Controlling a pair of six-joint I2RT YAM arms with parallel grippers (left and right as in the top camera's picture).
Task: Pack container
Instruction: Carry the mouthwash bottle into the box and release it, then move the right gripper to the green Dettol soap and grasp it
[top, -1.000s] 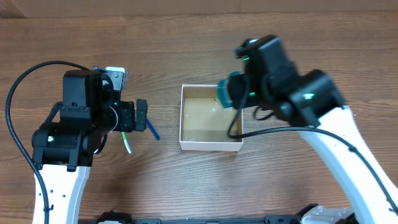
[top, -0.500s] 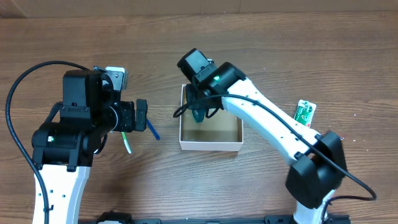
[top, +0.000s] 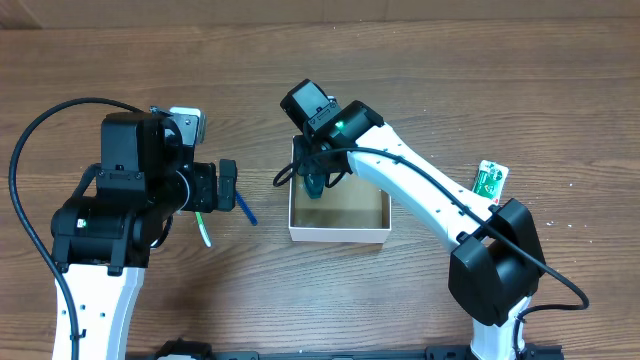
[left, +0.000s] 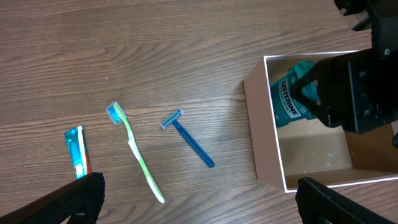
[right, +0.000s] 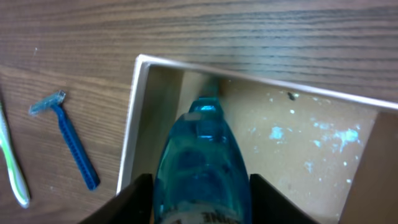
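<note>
The container (top: 338, 236) is a shallow square box with white walls and a brown bottom, mid-table; it also shows in the left wrist view (left: 272, 149) and the right wrist view (right: 134, 124). My right gripper (top: 318, 178) is opening around a teal mouthwash bottle (right: 202, 168) inside the box's left part, near the far-left corner; the bottle also shows in the left wrist view (left: 292, 99). My left gripper (top: 228, 186) is open and empty, left of the box, above a blue razor (left: 188, 137) and a green toothbrush (left: 137, 152).
A small toothpaste tube (left: 76, 152) lies left of the toothbrush. A green-and-white packet (top: 489, 179) lies on the table right of the box. A grey camera (top: 186, 122) sits on my left arm.
My right arm has swung left across the box and carried the bottle down into its left part. In the last half second it shifted only slightly. The left arm has not moved.
</note>
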